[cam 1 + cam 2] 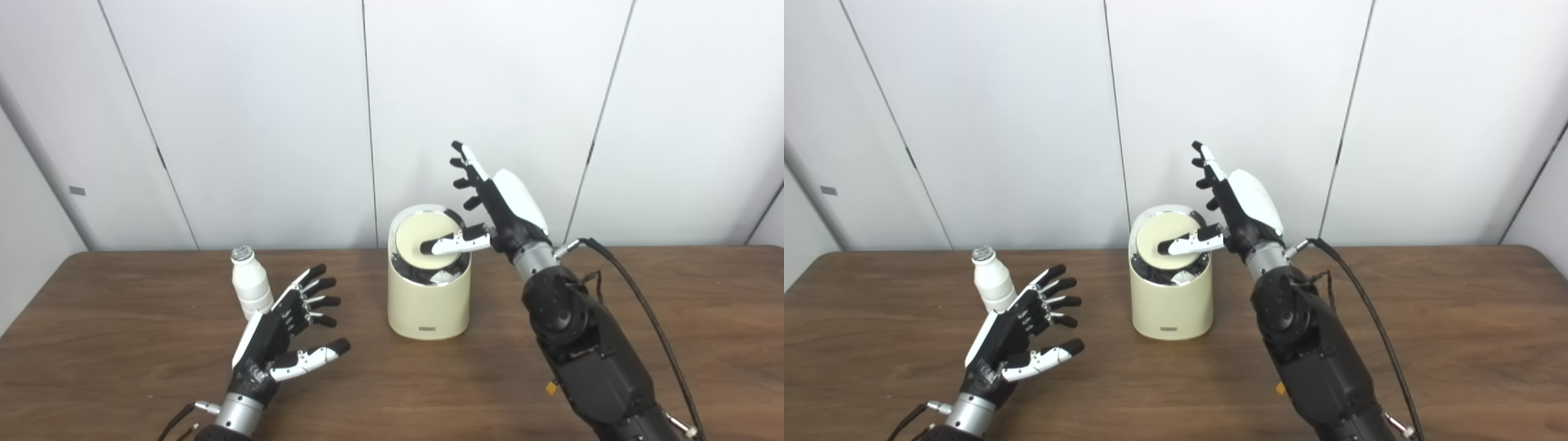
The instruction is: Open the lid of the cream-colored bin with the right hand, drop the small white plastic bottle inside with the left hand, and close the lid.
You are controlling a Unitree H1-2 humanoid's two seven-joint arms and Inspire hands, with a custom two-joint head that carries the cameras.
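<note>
1. Nearest the camera, the left hand (278, 343) hovers low over the dark wooden table (122, 367) with its fingers spread apart and its thumb held out, holding nothing.
2. Just behind that hand stands the small white plastic bottle with a silver cap (251, 288), upright on the table, close to the finger bases; the hand does not touch it.
3. Farther in, the cream-colored cylindrical bin (429, 306) stands at mid-table. Its round cream lid (422, 242) sits tilted in the mouth, with a shiny chrome rim showing at the front.
4. The right hand (496, 211) is raised beside the bin with its fingers upright and slightly apart, while its thumb (453, 244) presses on the lid.
5. The opening step appears to be under way; next, the left hand would have to grasp the bottle.
6. The right eye view shows more table to the right of the arm; otherwise both views agree.
</note>
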